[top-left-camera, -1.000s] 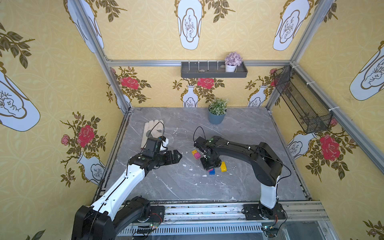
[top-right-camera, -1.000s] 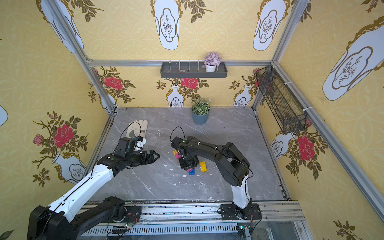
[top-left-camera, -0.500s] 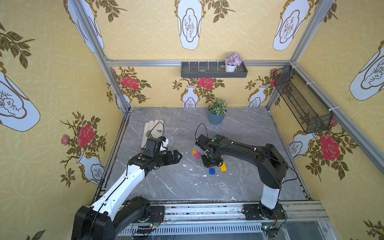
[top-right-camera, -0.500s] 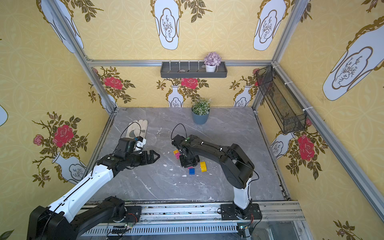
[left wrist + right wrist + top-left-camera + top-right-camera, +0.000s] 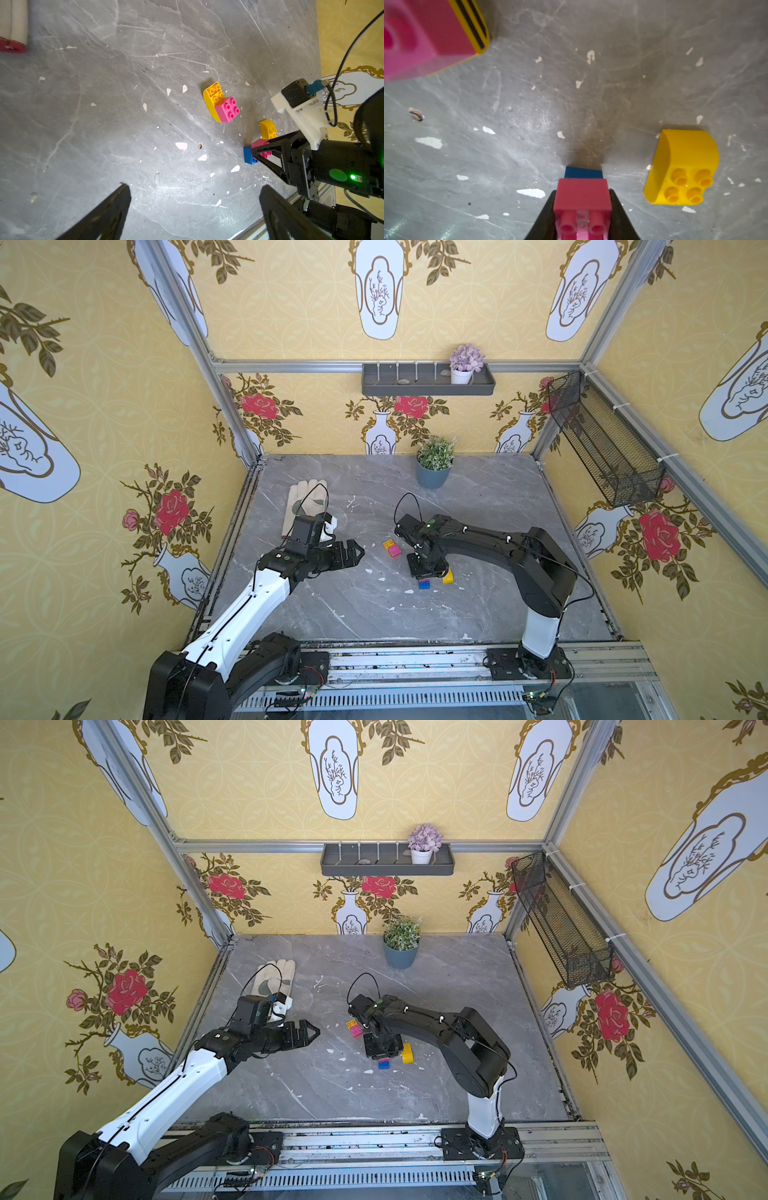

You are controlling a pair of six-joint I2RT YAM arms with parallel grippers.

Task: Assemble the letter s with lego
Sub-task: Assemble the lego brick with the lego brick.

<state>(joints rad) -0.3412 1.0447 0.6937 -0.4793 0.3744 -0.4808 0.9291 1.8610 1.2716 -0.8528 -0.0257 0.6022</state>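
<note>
My right gripper (image 5: 426,570) (image 5: 583,209) is shut on a pink brick (image 5: 582,194) (image 5: 259,143), low over the table. A blue brick (image 5: 424,583) (image 5: 384,1063) (image 5: 583,173) lies right against the pink one; I cannot tell whether they are joined. A loose yellow brick (image 5: 448,576) (image 5: 407,1053) (image 5: 681,168) sits upright beside them. A yellow and pink joined pair (image 5: 390,548) (image 5: 354,1028) (image 5: 221,106) rests to the left of my right gripper. My left gripper (image 5: 353,553) (image 5: 309,1031) (image 5: 194,187) hovers open and empty, left of the pair.
A pale work glove (image 5: 305,502) (image 5: 274,979) lies at the back left of the grey marble table (image 5: 374,626). A potted plant (image 5: 432,472) stands at the back middle. A black mesh basket (image 5: 602,448) hangs on the right wall.
My right gripper, with the pink brick, has shifted slightly near the blue brick. The left arm has stayed still.
</note>
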